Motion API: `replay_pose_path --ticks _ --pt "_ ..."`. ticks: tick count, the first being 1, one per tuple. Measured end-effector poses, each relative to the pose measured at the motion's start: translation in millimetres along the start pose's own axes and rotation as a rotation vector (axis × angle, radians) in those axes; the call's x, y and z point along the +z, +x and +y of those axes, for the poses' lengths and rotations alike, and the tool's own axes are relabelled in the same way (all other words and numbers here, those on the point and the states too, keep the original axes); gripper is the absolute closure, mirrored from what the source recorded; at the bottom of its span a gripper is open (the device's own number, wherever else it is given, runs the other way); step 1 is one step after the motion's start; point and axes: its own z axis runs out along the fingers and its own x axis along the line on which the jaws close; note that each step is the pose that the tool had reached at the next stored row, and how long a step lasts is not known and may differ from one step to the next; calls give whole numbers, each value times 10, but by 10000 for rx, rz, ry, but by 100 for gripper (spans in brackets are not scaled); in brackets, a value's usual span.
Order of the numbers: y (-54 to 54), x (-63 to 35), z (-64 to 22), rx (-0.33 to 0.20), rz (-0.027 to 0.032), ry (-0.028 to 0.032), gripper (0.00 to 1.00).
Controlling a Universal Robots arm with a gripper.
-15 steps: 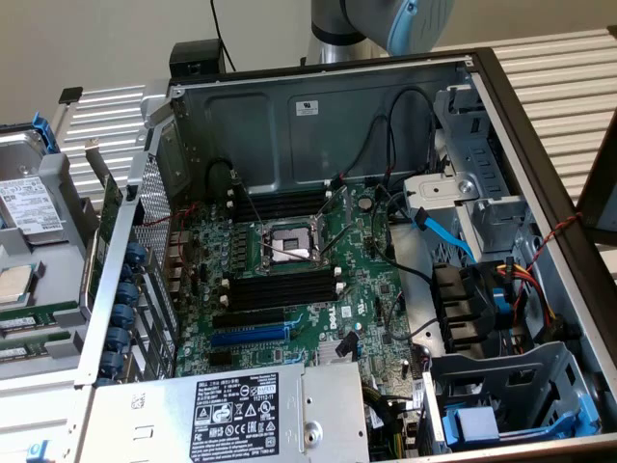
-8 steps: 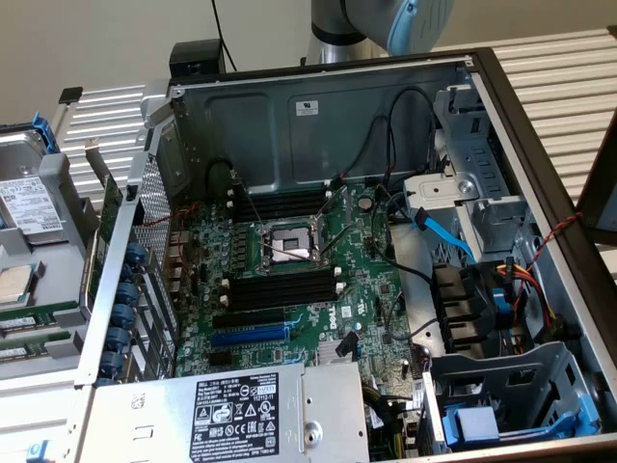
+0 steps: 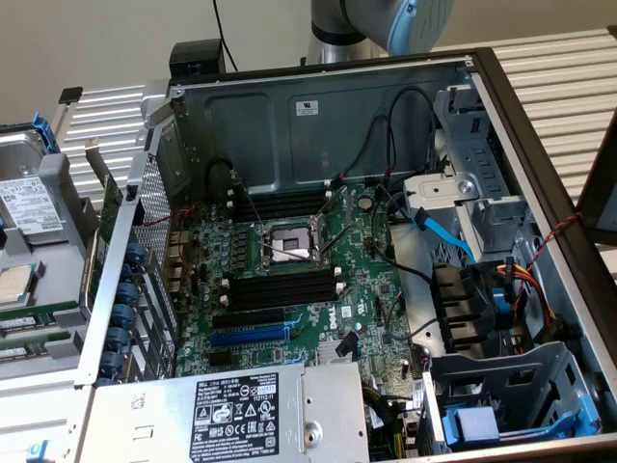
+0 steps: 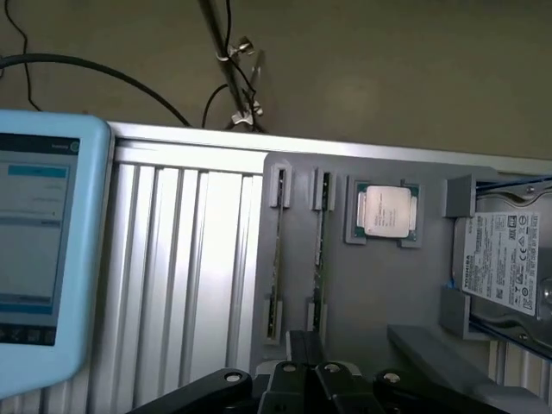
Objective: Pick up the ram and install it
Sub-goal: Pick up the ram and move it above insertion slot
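Two ram sticks stand on edge in the clips of a grey tray [image 4: 379, 285]: one ram [image 4: 319, 246] and a second ram [image 4: 278, 246] beside it, both thin and dark green. My gripper [image 4: 304, 345] hovers just off the near end of the first stick, its dark fingers shut together with nothing between them. In the exterior view the same sticks show as green strips [image 3: 34, 314] on the tray at the exterior view's left. The black memory slots [image 3: 284, 289] lie on the motherboard [image 3: 318, 318] inside the open case, beside the CPU socket [image 3: 289, 243].
A loose CPU [image 4: 385, 211] and a hard drive [image 4: 509, 263] share the tray. A blue-framed tablet [image 4: 39, 250] lies on the ribbed aluminium table [image 4: 190, 276]. The case holds a power supply [image 3: 241, 410], a blue expansion slot [image 3: 249, 338], cables and drive cages [image 3: 501, 386]. The arm [image 3: 386, 19] stands behind the case.
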Motion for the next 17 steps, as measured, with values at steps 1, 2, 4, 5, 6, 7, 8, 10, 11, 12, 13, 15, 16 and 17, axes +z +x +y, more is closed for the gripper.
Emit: replay_pose_path --ticks 1,2,4,5,6,7,8,10,11,12,13,15,16,17 --pt "0 2 0 -12 1 -2 89" --pt "0 2 0 -19 3 -3 89" --pt "0 5 0 -25 2 -5 89" --pt "0 6 0 -29 1 -11 89" --pt "0 7 0 -32 0 -17 89" --pt "-1 8 0 -34 0 -25 89" --pt "-1 9 0 -37 0 -32 89" --pt "0 10 0 -47 0 -37 89" --pt "0 10 0 -52 0 -37 89" --pt "0 10 -1 -56 0 -37 89" --pt "0 11 -1 -60 0 -36 89" --pt "0 11 -1 -68 0 -37 89" --pt "0 11 -1 -72 1 -38 82" --pt "0 11 0 -73 1 -39 82"
